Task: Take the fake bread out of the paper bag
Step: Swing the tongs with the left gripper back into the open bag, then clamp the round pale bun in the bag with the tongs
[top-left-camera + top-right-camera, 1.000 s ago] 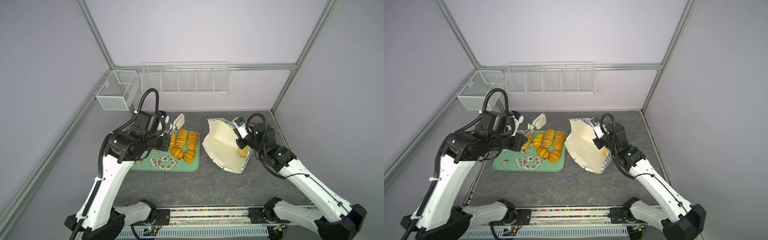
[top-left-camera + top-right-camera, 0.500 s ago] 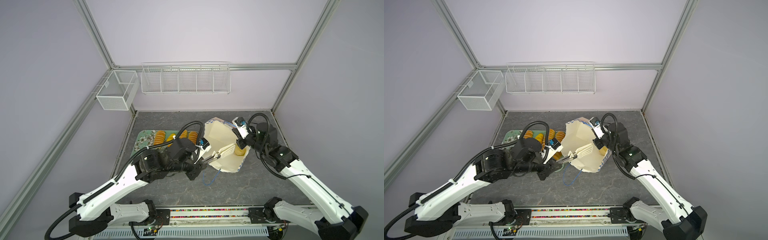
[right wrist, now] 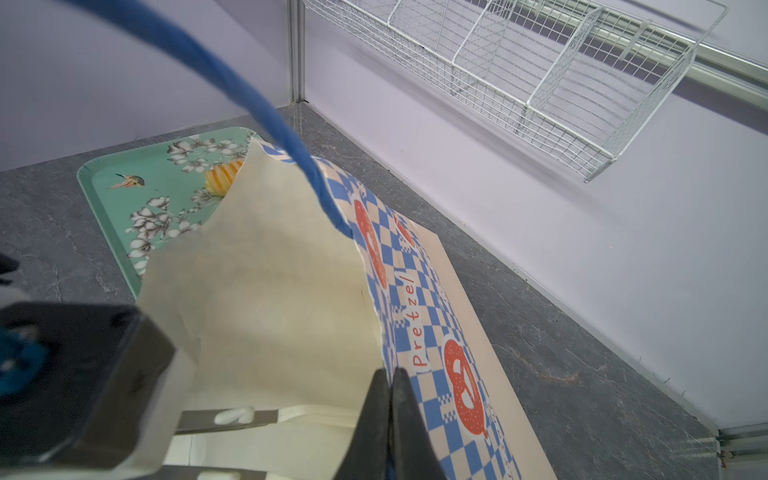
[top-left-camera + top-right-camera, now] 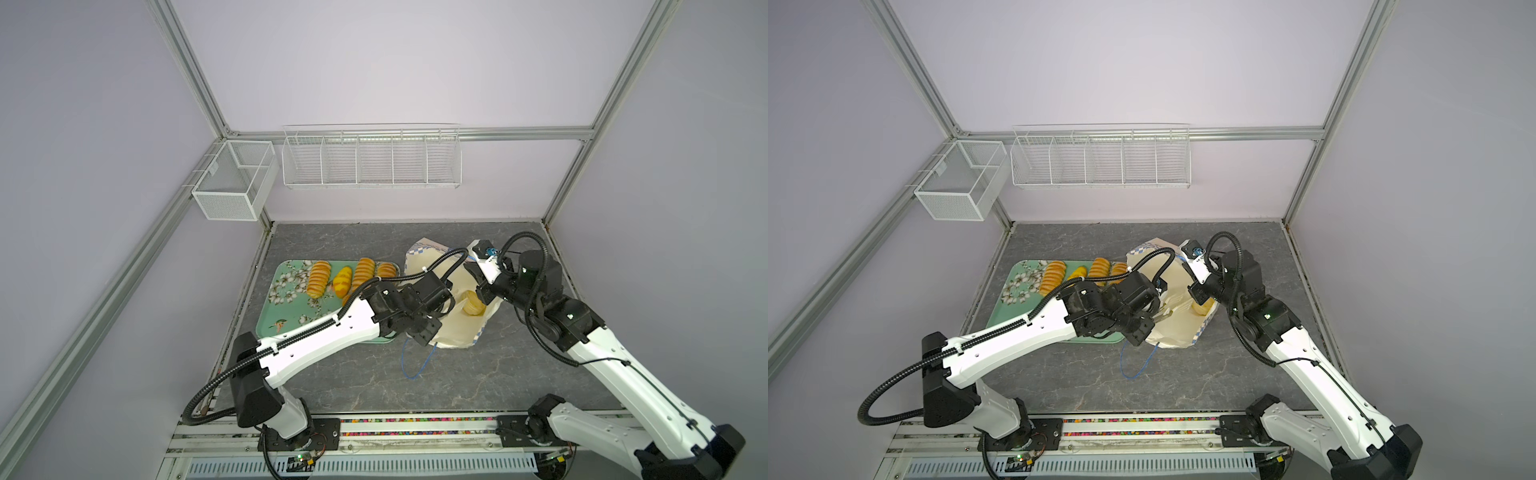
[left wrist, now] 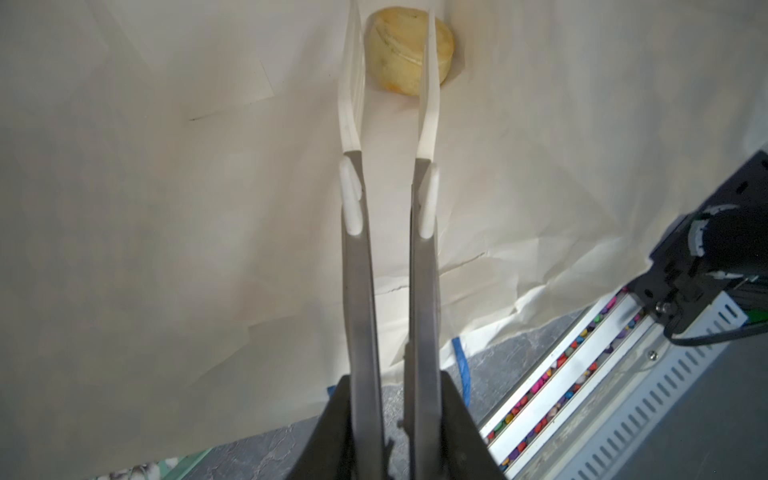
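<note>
**Where's the bread?**
One bun (image 5: pixel 395 45) is inside the bag (image 4: pixel 457 332), lying on the paper. I see it in both top views and in my left wrist view. Several loaves (image 4: pixel 319 278) lie side by side on the tray (image 4: pixel 291 299), just beside the bag. My left arm hides part of that row.

**How does the bag sit?**
It's on its side on the table (image 4: pixel 457 395), with the mouth opening towards the tray. My right gripper (image 3: pixel 390 399) is pinched tight on the upper rim of the mouth, at the checkered band, so that edge stands raised. In a top view, one blue cord (image 4: pixel 411 365) lies loose on the table in front of the bag.

**And your left side?**
My left gripper (image 5: pixel 395 386) is clamped on the grey handles of the tongs (image 5: pixel 359 270), which reach well into the bag. Their white tips stand a little apart, the right one crossing in front of the bun. I can't tell from the wrist view whether either tip touches it.
</note>
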